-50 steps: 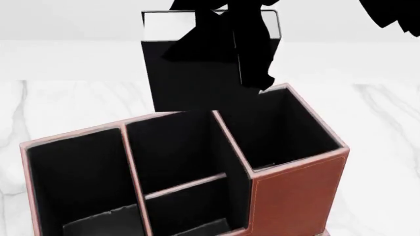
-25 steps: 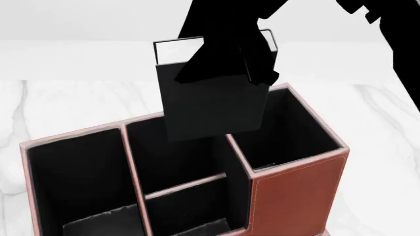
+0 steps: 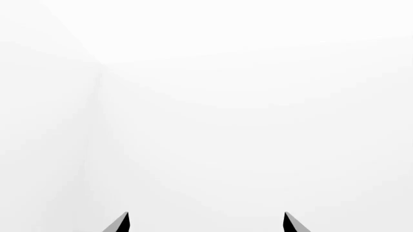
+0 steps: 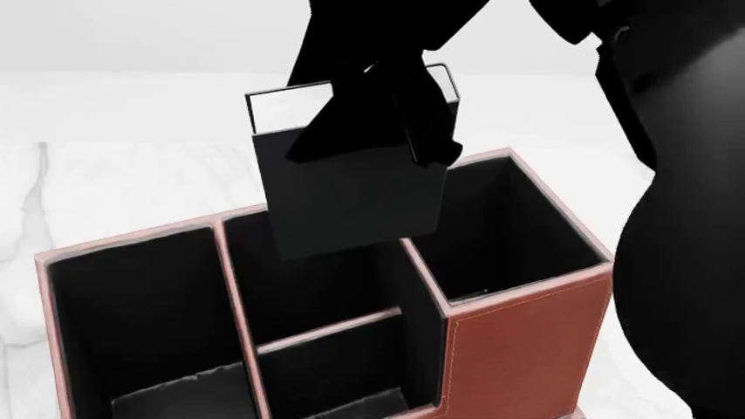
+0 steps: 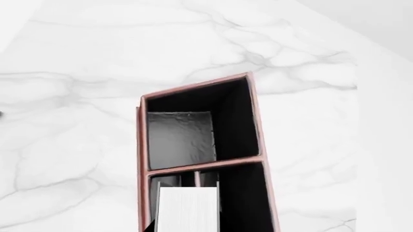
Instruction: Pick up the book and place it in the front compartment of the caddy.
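While my right gripper (image 4: 390, 122) has its fingers clenched on the top edge of the book (image 4: 349, 196), the book hangs upright in the air over the caddy (image 4: 524, 340), its lower edge above the divided middle section and not yet down inside any cell. It tilts a little, the right side higher. In the right wrist view I look straight down the white page edges at the black-lined cells below.

I judge the book to be light and stiff: a thin hard cover that should not sag from a pinch at one edge, though it can pivot between the fingers like a pendulum. The cover looks smooth, so a slip is possible if I jolt it. Holding it at the top edge near the middle seems right, since it leaves the lower part free to enter a narrow cell.

The front compartment (image 4: 331, 371) is the small near cell of the middle section; the book sits over the far one, so I would bring it nearer before lowering.

My left gripper (image 3: 205, 223) faces blank white, fingers spread apart and holding nothing.

The marble table (image 4: 105, 188) carries the caddy.
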Tool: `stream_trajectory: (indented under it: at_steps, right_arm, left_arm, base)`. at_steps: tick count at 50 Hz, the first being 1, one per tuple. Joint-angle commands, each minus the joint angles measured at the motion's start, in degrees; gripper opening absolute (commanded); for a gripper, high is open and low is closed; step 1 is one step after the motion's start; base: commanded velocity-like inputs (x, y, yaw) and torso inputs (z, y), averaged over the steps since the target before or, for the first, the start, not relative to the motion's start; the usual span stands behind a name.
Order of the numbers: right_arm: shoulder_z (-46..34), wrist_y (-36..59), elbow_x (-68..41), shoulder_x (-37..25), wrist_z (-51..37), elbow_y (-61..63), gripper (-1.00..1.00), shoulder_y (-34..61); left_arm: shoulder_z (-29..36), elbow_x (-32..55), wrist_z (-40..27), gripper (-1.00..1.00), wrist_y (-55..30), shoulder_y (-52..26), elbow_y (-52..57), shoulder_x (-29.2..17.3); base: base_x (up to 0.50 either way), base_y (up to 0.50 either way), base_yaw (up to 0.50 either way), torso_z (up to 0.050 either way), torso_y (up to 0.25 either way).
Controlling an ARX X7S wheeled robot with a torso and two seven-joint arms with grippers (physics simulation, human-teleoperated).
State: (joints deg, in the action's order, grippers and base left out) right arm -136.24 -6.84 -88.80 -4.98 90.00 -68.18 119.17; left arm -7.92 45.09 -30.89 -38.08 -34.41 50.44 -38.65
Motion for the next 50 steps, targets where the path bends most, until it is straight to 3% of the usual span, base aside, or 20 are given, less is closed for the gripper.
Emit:
stream_trajectory:
  at_steps: [1, 50]
  right_arm:
    - [1.1, -2.9, -1.1, 1.7, 0.0, -0.1, -1.0, -0.1]
    - [4.8, 1.2, 1.9, 4.5, -0.1, -6.8, -1.0, -7.4]
  left_arm:
    - [-1.1, -0.4, 0.8, 1.0, 0.1, 0.3, 0.2, 0.6]
    - [-0.7, -0.5, 0.7, 1.0, 1.3, 1.0, -0.4, 0.1]
  base:
    - [0.0, 0.0, 0.0, 0.0, 0.0]
    - [0.0, 0.0, 0.0, 0.0, 0.001]
